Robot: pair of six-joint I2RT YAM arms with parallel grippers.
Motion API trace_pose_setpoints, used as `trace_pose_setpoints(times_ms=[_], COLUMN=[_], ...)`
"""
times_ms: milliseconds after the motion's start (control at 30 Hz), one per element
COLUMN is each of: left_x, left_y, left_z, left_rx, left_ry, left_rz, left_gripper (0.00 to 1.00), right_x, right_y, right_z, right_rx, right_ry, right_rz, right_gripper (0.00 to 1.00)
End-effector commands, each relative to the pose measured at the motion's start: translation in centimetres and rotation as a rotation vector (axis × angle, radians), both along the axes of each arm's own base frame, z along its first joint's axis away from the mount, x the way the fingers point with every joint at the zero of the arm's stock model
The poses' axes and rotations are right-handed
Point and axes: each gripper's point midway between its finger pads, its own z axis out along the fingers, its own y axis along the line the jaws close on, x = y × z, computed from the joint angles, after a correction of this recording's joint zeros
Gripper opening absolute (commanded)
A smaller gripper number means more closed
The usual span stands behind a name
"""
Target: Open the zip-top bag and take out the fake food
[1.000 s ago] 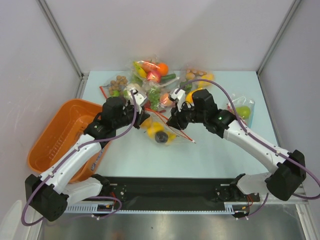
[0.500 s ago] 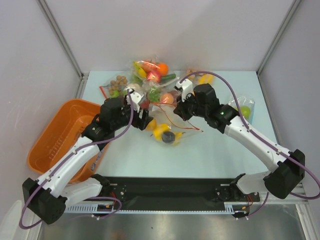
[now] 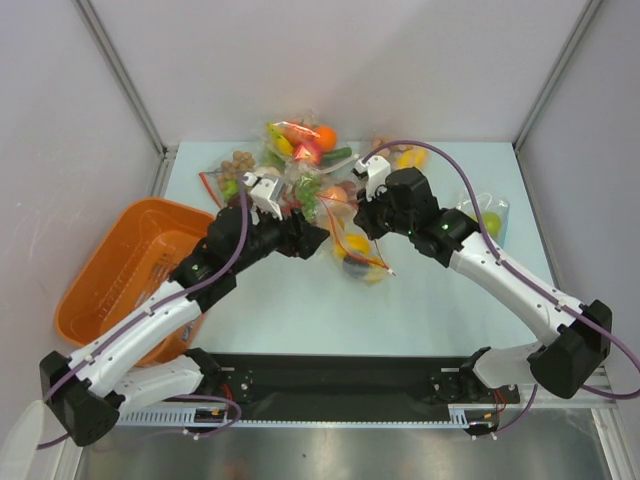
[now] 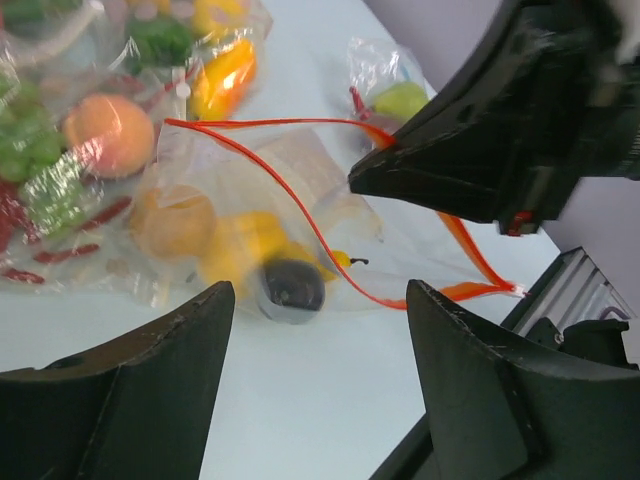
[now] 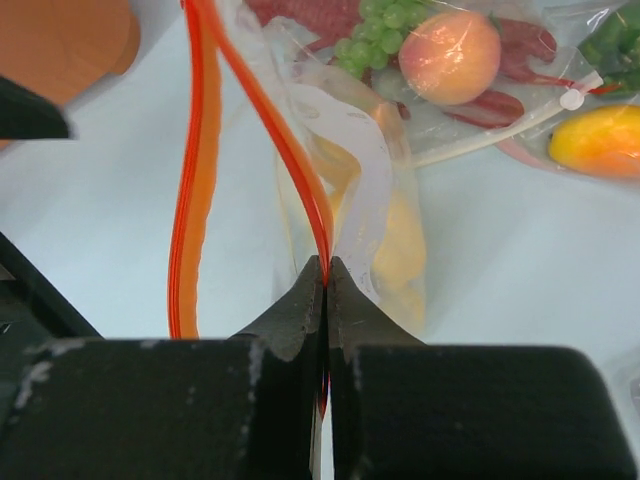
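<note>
At mid-table, before the other bags [image 3: 300, 150], the zip-top bag [image 3: 360, 256] is pinched by its orange-red strip [image 5: 196, 150] in the right gripper [image 5: 326, 272], mouth lifted agape, long axis slanting near-right. The left gripper [image 4: 320, 292] is spread beside it.

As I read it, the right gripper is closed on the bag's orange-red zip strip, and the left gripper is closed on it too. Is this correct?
One part is wrong: the left gripper is open and grips nothing, as the left wrist view shows. The right gripper is indeed closed on the zip strip of the zip-top bag.
</note>
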Motion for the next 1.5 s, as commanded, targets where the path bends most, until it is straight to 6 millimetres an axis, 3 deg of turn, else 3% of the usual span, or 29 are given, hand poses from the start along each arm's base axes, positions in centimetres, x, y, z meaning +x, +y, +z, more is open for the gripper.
trace_pose_setpoints(times_ms=[0,167,333,433,467,600,700,800,900,967,1067,1233,1333,1433,1467], left_x=[0.7,1.7,2.2,2.1,2.3,2.7,2.9,3.0,3.2,2.8,2.9,2.6,2.2,1.7,1.6], left_y=[-1.6,-2.8,-3.6,-4.2,-4.7,-5.5,-6.0,-5.6,-4.9,-4.3,-2.8,1.2,2.6,3.2,3.5], left_z=[-0.6,-1.1,-3.0,-3.9,-3.2,-3.0,-2.9,-3.6,-4.6,-6.0,-7.6,-7.5,-8.2,-8.6,-8.6], left_rx=[-0.102,-0.09,-0.058,-0.041,-0.063,-0.066,-0.059,-0.022,0.021,0.072,0.137,0.19,0.222,0.247,0.257], left_ry=[0.083,0.096,0.131,0.15,0.128,0.123,0.114,0.111,0.109,0.14,0.17,0.154,0.163,0.161,0.148], left_rz=[0.025,0.041,0.043,0.028,0.018,0.0,-0.015,-0.003,0.019,0.028,0.086,0.231,0.27,0.272,0.275], left_gripper=[0.75,0.76,0.77,0.71,0.67,0.23,0.07,0.01,0.0,0.0,0.0,0.01,0.01,0.23,0.36], right_x=[-0.7,-1.6,-2.2,-2.0,-1.8,-0.9,0.0,0.8,1.2,1.2,1.2,1.1,1.0,0.9,0.7], right_y=[0.4,0.8,0.9,0.5,0.3,-1.7,-3.9,-6.2,-7.4,-7.1,-6.2,-3.9,-2.4,-1.2,-0.8], right_z=[2.9,2.6,2.1,1.7,1.7,2.1,2.6,3.3,3.6,3.3,2.5,0.1,-0.9,-1.8,-2.0], right_rx=[0.066,0.073,0.078,0.063,0.058,0.006,-0.033,-0.072,-0.103,-0.107,-0.119,-0.143,-0.121,-0.107,-0.093], right_ry=[-0.058,-0.048,-0.037,-0.036,-0.039,-0.071,-0.091,-0.115,-0.128,-0.123,-0.111,-0.074,-0.052,-0.031,-0.02], right_rz=[-0.004,0.012,0.018,-0.008,-0.018,-0.11,-0.195,-0.287,-0.341,-0.341,-0.335,-0.321,-0.3,-0.268,-0.256], right_gripper=[0.0,0.0,0.0,0.0,0.0,0.0,0.0,0.0,0.0,0.0,0.0,0.0,0.0,0.0,0.0])
